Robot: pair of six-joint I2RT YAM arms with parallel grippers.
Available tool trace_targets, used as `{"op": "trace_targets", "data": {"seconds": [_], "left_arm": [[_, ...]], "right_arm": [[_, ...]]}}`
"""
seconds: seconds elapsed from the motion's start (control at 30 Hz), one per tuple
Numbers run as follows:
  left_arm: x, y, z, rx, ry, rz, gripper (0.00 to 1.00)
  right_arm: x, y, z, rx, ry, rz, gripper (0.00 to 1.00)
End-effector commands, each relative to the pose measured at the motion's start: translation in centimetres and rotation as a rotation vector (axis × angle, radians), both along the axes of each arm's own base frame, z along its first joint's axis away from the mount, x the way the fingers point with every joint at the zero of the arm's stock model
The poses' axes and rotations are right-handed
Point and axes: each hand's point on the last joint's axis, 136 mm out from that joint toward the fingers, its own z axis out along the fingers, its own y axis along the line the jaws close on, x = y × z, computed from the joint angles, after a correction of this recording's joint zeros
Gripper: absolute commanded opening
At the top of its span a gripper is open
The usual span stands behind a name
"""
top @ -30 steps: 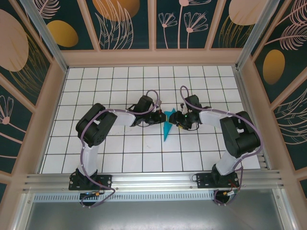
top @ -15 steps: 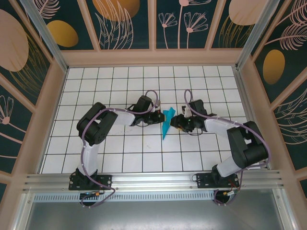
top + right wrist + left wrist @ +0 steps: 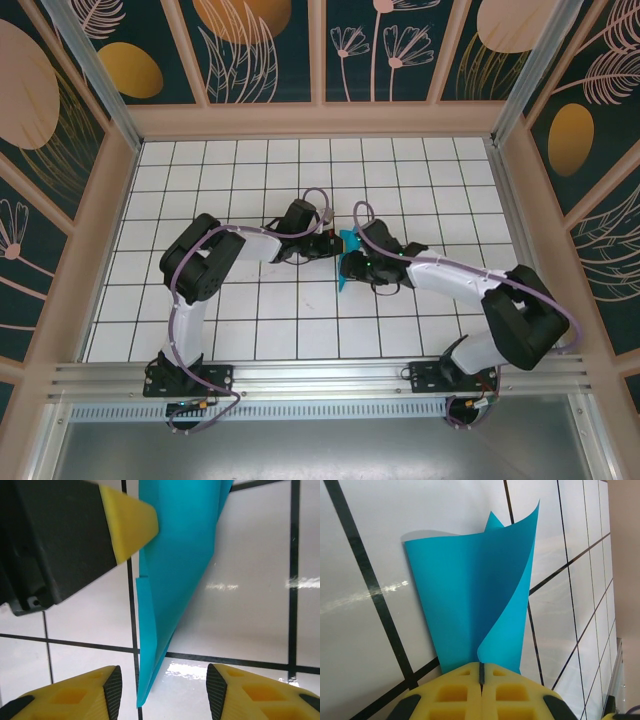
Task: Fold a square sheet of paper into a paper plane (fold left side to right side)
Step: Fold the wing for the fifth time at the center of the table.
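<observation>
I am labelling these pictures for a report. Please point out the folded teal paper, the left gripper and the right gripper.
folded teal paper (image 3: 465, 605), left wrist view, flat middle panel.
left gripper (image 3: 481, 672), left wrist view, seam between shut fingertips.
right gripper (image 3: 164, 687), right wrist view, gap between open fingertips.

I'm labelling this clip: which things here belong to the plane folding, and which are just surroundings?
Part of the job:
- teal paper wedge, pinched in the shut left gripper
- right gripper, open, its fingers either side of the paper's narrow end

Just surroundings:
- gridded tabletop
- patterned walls
</observation>
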Motion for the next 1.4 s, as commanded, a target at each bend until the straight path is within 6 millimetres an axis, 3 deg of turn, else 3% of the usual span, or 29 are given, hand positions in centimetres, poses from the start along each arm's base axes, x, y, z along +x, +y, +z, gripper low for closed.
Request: {"op": "trace_targets", "data": {"seconds": [0.0, 0.1, 0.33, 0.67, 0.97, 1.2, 1.37], "left_arm": [[0.6, -0.1, 0.0, -0.008, -0.016, -0.001, 0.0], [0.6, -0.1, 0.1, -0.006, -0.017, -0.001, 0.0], [0.6, -0.1, 0.2, -0.011, -0.022, -0.002, 0.0], [0.7, -0.3, 0.3, -0.012, -0.023, -0.004, 0.0], [1.6, -0.4, 1.0, -0.009, -0.044, -0.002, 0.0], [1.7, -0.3, 1.2, -0.013, -0.048, 0.002, 0.0], [1.9, -0.2, 1.2, -0.012, -0.049, 0.006, 0.0]], "right_arm": [[0.5, -0.5, -0.9, -0.092, 0.007, -0.085, 0.51], [0.7, 0.0, -1.3, -0.145, 0.012, -0.072, 0.5], [0.1, 0.7, -2.2, -0.186, 0.04, -0.048, 0.35], [-0.6, 0.9, -3.2, -0.219, 0.079, -0.031, 0.22], [-1.6, 0.9, -4.0, -0.253, 0.107, -0.009, 0.18], [-1.1, 1.7, -2.7, -0.201, 0.077, -0.019, 0.23], [-1.3, 1.4, -3.1, -0.223, 0.09, -0.023, 0.2]]}}
